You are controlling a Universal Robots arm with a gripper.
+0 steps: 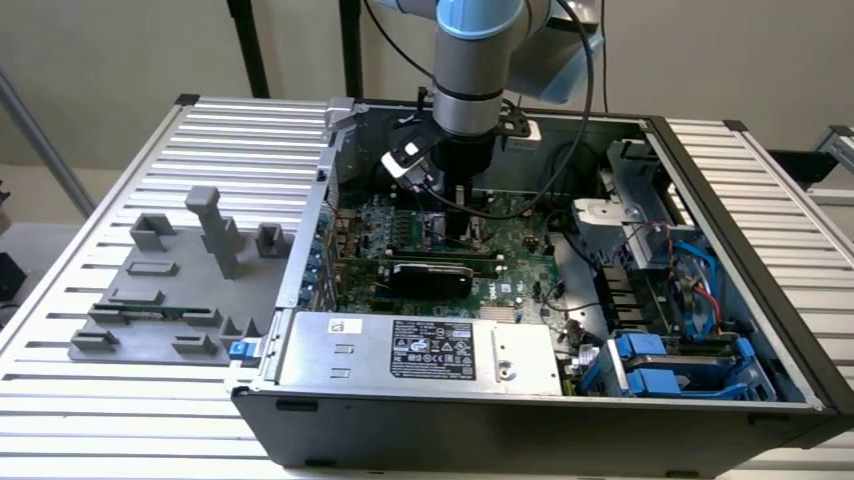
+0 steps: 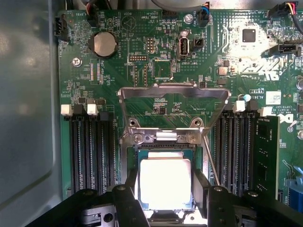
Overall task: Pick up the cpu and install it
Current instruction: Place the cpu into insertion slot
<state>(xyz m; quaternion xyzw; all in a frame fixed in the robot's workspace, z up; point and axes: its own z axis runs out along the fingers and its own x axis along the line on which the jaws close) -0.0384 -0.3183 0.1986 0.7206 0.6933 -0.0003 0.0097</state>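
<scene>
The cpu [image 2: 165, 182], a thin square chip with a bright silver top, lies level between my gripper's two black fingers [image 2: 129, 198], which press against its opposite sides. It sits right over the dark socket [image 2: 165, 147], whose metal frame [image 2: 173, 101] is flipped up and back; whether the chip rests in the socket I cannot tell. My gripper [image 2: 165, 185] is shut on the cpu. In the exterior view my gripper [image 1: 447, 222] reaches straight down into the open computer case onto the green motherboard [image 1: 514, 255].
The thin socket lever [image 2: 210, 161] stands beside one finger. Black memory slots [image 2: 90, 151] flank the socket, one holding a module [image 2: 265, 156]. A silver power supply box [image 1: 414, 350], cables and blue drive bays [image 1: 667, 370] crowd the case. A grey parts fixture [image 1: 174, 290] lies at the exterior view's left.
</scene>
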